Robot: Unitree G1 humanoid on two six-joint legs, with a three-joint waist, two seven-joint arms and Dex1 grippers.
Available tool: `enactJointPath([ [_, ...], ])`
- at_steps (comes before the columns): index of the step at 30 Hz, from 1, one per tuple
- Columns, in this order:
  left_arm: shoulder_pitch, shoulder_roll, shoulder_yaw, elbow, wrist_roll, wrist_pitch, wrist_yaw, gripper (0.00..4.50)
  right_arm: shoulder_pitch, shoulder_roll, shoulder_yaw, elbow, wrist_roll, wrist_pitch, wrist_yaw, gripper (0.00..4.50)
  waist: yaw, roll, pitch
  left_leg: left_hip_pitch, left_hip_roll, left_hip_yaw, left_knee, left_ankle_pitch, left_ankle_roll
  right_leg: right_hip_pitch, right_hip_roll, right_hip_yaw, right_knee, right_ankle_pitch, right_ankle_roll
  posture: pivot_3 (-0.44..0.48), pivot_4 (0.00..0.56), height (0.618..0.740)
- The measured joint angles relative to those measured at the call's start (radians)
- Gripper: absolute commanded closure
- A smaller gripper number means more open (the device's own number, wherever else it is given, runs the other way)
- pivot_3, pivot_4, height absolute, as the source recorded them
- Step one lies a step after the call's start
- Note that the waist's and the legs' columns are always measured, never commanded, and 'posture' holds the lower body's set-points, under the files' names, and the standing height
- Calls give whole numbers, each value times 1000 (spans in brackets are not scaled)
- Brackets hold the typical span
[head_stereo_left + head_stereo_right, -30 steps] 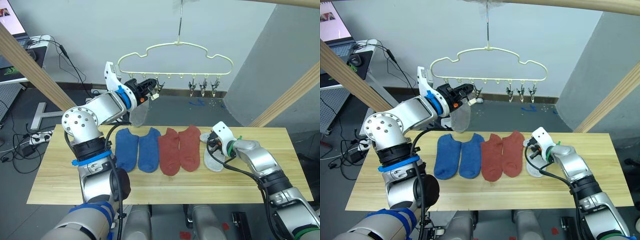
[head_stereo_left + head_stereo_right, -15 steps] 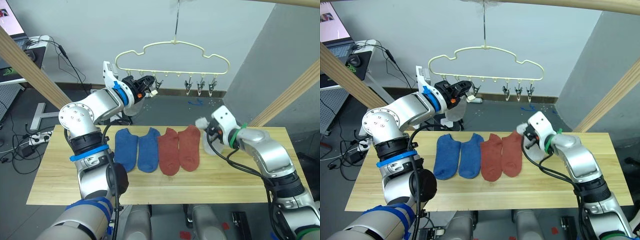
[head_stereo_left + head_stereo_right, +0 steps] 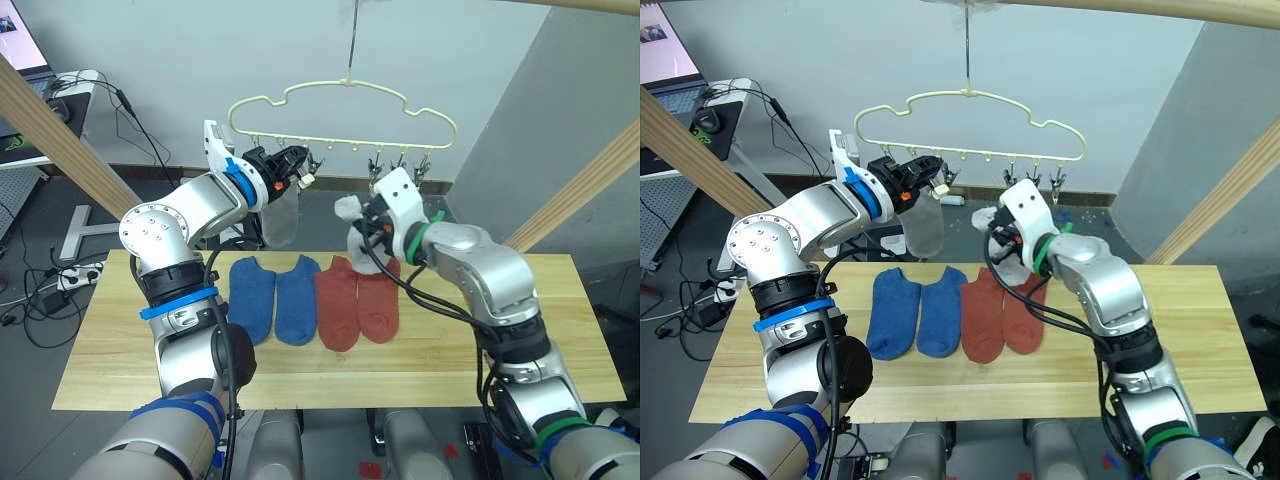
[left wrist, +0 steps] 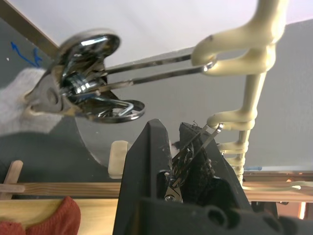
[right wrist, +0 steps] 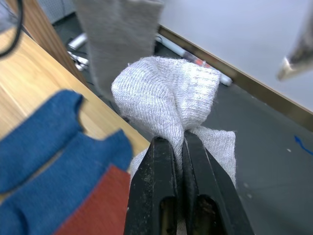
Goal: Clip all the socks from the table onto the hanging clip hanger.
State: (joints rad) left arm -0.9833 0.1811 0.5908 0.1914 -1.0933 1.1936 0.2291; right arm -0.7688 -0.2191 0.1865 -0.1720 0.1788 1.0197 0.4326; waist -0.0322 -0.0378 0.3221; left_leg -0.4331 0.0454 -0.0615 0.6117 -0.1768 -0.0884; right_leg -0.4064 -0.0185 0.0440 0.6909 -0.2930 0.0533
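The counter (image 3: 120, 350), a wide top of light yellowish wood planks, carried four socks laid flat side by side near its middle: two blue socks (image 3: 274, 298) on the robot's left and two brick red socks (image 3: 357, 299) touching them on the right. Above and behind the counter hung the clip hanger (image 3: 343, 112), a pale yellow wire outline with a wavy top, suspended by its metal hook and carrying small silver clips (image 3: 402, 170) along its lower bar. The left gripper (image 3: 293, 166) was raised to the left end of that bar; in the left wrist view its fingers (image 4: 146, 181) were closed together on one silver clip, with a second clip (image 4: 80, 73) hanging free just beside them. A light grey sock (image 3: 283, 218) hung down below the left gripper at the hanger's left end; whether a clip was gripping it could not be told. The right gripper (image 3: 367, 222) was held in the air above the far ends of the red socks and below the hanger, its fingers (image 5: 159, 186) clamped on a bunched second grey sock (image 5: 168, 105), which was off the counter and drooped on either side of the fingers.
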Motion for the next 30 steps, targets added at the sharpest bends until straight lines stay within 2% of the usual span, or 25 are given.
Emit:
enactJointPath([
  [18,13,1,-36,-2,-1,-27,-2,4222,-109,49,4,23,2,-16,-3,4436,-1,0,0,0,0,0,-1,0,0,0,0,0,0,0,0,33,286,740],
  [30,14,1,-37,-3,-2,-30,-2,4222,-100,85,41,21,4,-10,0,4436,-1,0,0,0,0,0,-1,0,0,0,0,0,0,0,0,34,285,740],
])
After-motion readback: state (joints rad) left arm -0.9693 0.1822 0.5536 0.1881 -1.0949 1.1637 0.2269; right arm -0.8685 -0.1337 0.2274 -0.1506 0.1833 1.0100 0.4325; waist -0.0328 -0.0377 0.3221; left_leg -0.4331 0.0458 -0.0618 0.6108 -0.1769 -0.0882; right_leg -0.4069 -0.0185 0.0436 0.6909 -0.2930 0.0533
